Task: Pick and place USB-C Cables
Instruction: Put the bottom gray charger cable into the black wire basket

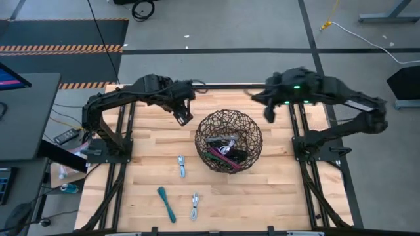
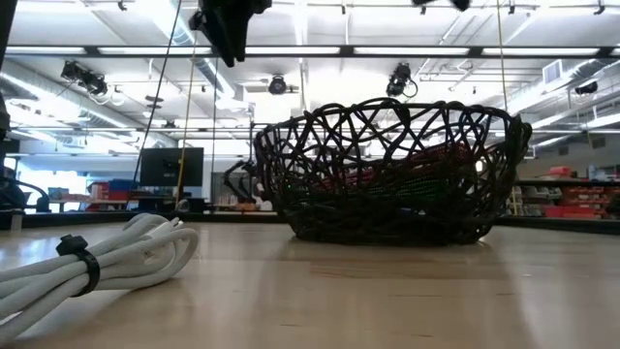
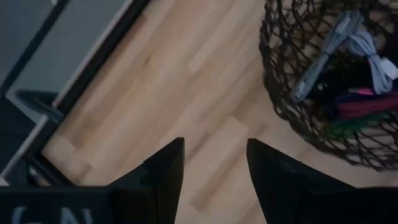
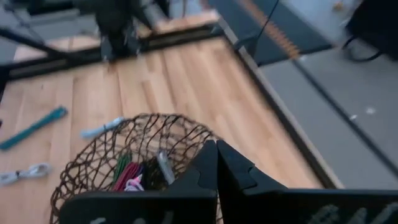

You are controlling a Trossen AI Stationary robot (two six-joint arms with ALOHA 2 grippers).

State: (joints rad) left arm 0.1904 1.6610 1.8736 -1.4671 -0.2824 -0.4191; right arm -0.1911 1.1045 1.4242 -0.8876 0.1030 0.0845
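Observation:
The dark wire-mesh basket [image 1: 228,141] stands mid-table and holds several cable bundles [image 3: 348,74]: grey, white, purple, maroon and green. Three more bundles lie flat on the wood near the front edge: a pale one [image 1: 181,165], a teal one [image 1: 167,203] and a white-grey one [image 1: 195,205]. In the low view a white bundle [image 2: 97,257] lies close in front. My left gripper [image 1: 184,117] hangs open above bare wood just left of and behind the basket [image 3: 214,158]. My right gripper [image 1: 269,111] is shut, raised above the basket's far right rim [image 4: 216,158].
Black frame rails run along the table's left and right sides [image 1: 121,164] and far edge. Bare wood [image 1: 282,196] shows right of and in front of the basket. A desk with a monitor [image 1: 13,78] stands off the table's left.

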